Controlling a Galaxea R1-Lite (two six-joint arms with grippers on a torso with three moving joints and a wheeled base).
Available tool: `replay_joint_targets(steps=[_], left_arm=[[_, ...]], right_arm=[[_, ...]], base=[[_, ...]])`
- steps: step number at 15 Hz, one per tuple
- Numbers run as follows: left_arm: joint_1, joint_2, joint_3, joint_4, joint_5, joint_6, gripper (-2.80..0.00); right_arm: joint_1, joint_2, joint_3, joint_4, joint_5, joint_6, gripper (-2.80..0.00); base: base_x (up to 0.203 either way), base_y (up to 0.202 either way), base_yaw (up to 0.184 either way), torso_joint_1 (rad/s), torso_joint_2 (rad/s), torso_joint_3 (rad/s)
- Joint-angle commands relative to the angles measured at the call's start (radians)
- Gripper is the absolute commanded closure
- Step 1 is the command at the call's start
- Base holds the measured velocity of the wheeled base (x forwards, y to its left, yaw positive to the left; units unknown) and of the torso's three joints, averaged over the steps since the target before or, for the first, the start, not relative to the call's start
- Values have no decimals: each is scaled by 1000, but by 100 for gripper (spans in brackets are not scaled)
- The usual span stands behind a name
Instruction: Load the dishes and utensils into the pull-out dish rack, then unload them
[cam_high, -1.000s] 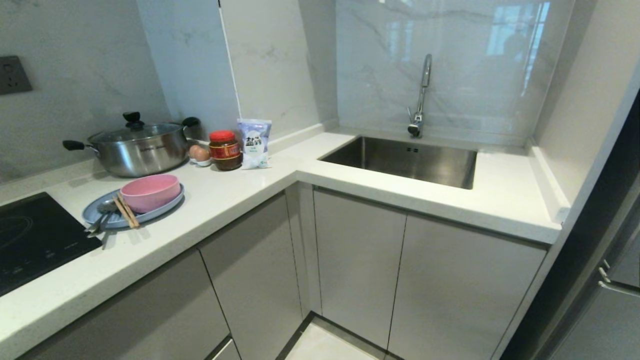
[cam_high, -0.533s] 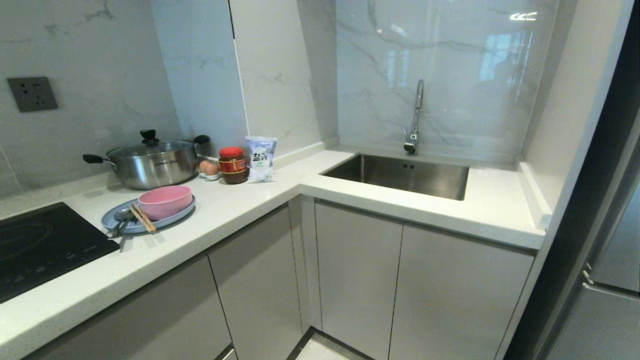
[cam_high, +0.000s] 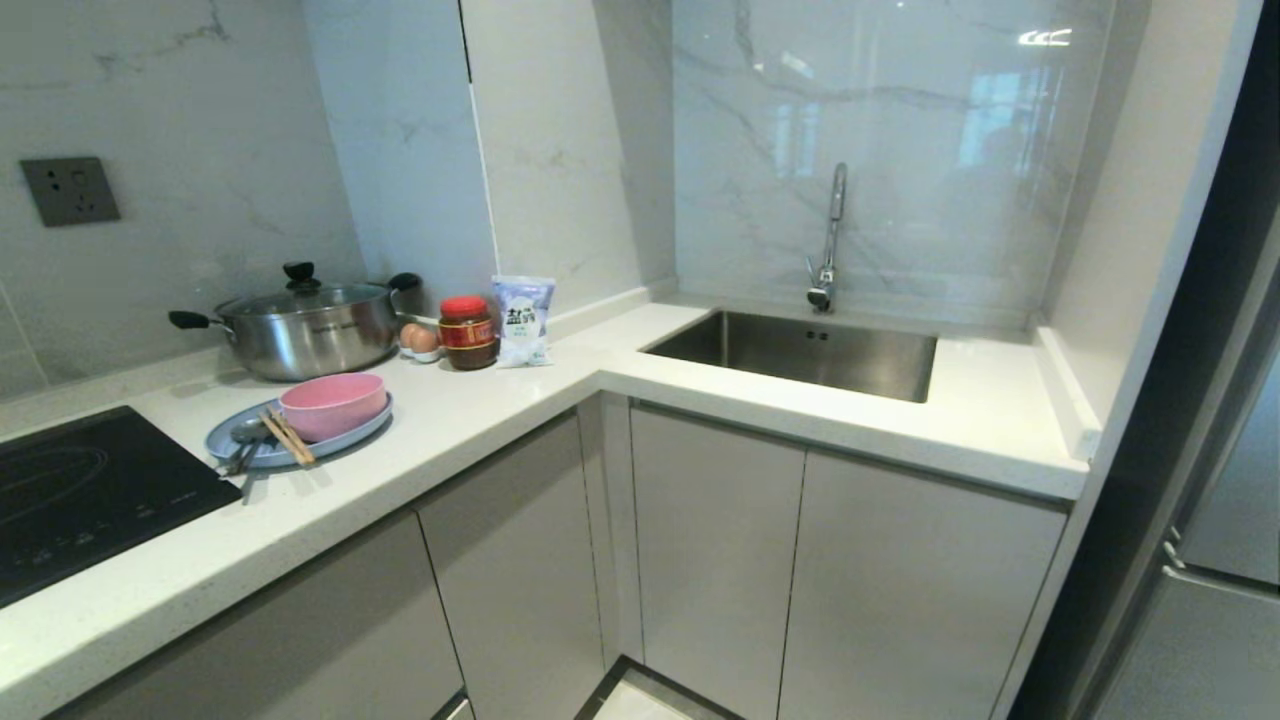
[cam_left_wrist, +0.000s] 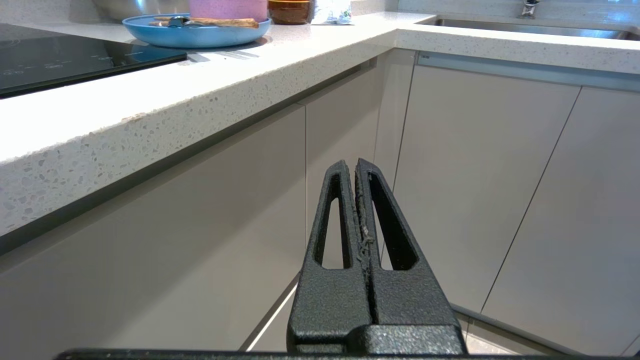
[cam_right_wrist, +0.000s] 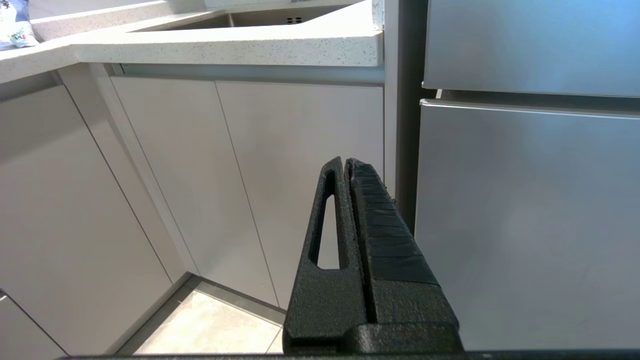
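A flat, round, light-blue plate (cam_high: 300, 440) sits on the white counter (cam_high: 480, 420), just beside the black cooktop (cam_high: 80, 490). On it rests a smaller matte pink bowl (cam_high: 333, 405), upright, toward the plate's far side. Two light-brown wooden chopsticks (cam_high: 288, 438) lie side by side across the plate's near rim, next to the bowl. Left of them lies a silver spoon (cam_high: 247, 432), bowl end on the plate, with a slim metal handle, likely the fork's, jutting over the rim toward the cooktop. Behind the plate stands a lidded steel pot (cam_high: 300, 328); a red-capped jar (cam_high: 468, 332) and a white bag (cam_high: 523, 320) stand beside it. All cabinet fronts (cam_high: 715, 560) are closed.

The left gripper (cam_left_wrist: 356, 167) hangs below the counter edge, fingers pressed together on nothing. The right gripper (cam_right_wrist: 346, 165) faces the cabinets beside a steel fridge (cam_right_wrist: 530, 200), fingers likewise pressed together and empty.
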Motion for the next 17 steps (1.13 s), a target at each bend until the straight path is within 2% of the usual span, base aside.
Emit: replay_joint_targets(steps=[1, 17], left_arm=[[0, 0, 0, 0, 0, 0, 0], [0, 2, 0, 0, 0, -2, 0]], right_arm=[[1, -4, 0, 0, 0, 0, 0], [1, -4, 0, 0, -1, -1, 0]], base=[[0, 0, 0, 0, 0, 0], [0, 0, 0, 0, 0, 0]])
